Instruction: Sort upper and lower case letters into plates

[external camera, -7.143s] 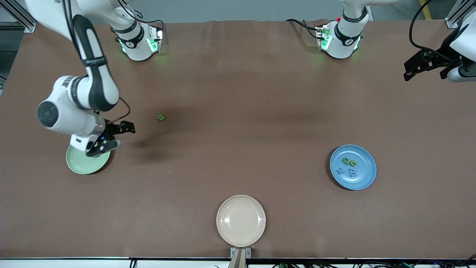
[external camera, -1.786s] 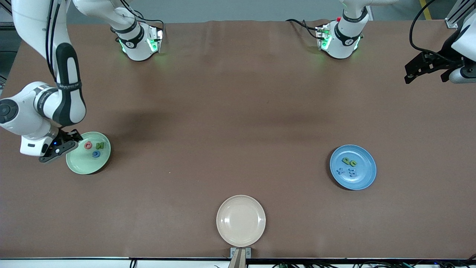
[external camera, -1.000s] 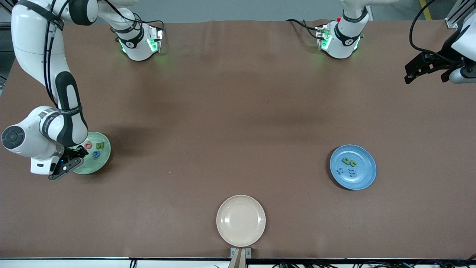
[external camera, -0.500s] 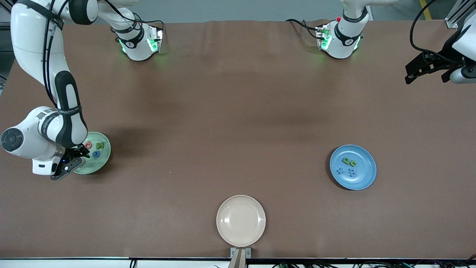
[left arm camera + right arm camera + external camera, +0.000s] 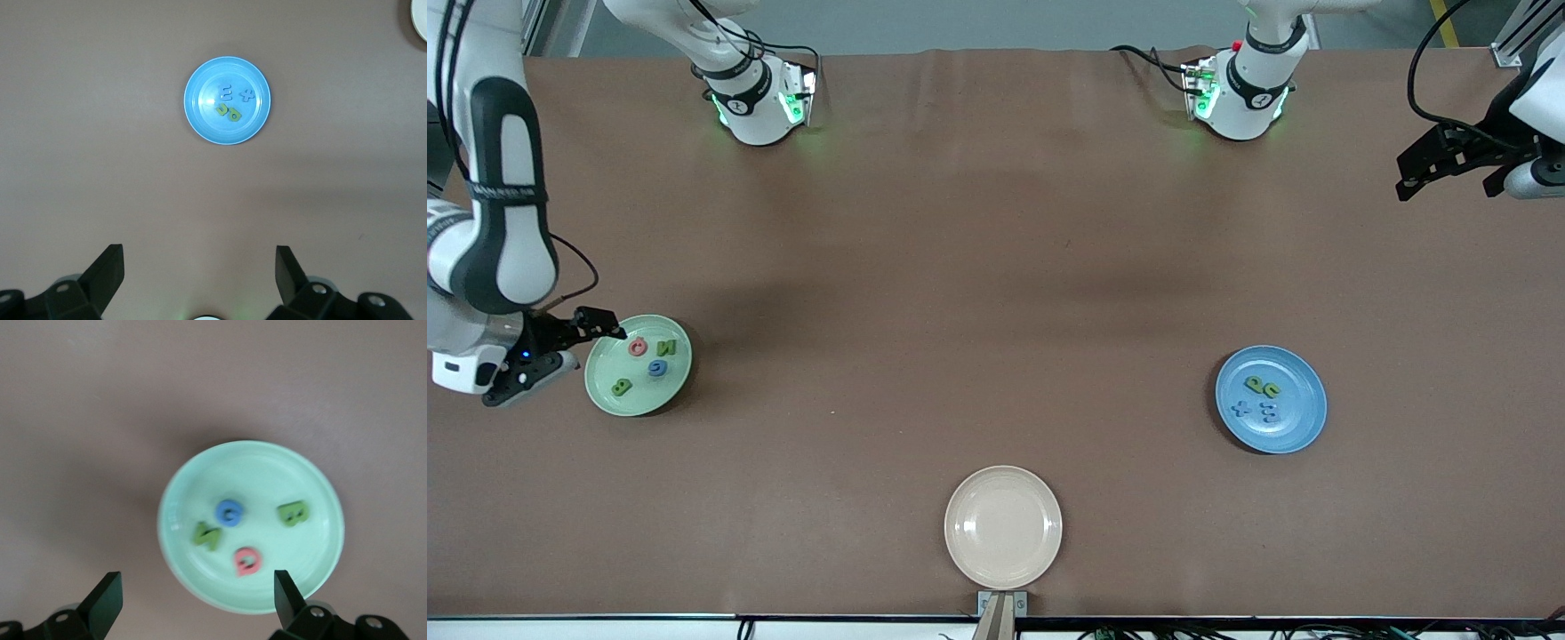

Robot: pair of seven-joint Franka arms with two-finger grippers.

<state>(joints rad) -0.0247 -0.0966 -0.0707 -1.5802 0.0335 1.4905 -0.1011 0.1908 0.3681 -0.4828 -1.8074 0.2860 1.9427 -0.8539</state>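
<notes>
pale green plate: green b, green n, blue g, red q. blue plate: two green, two blue letters, flat.

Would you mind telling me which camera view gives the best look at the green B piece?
The right wrist view: the green B lies large and unobstructed in the pale green plate. The front view shows it only as a tiny green piece in that plate. The left wrist view misses it.

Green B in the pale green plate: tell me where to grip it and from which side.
Come straight down on the green B. It lies flat in the pale green plate, apart from the other letters, so only its outer edges are free. I would close the pincer across its narrower width, straight side against rounded side.
</notes>
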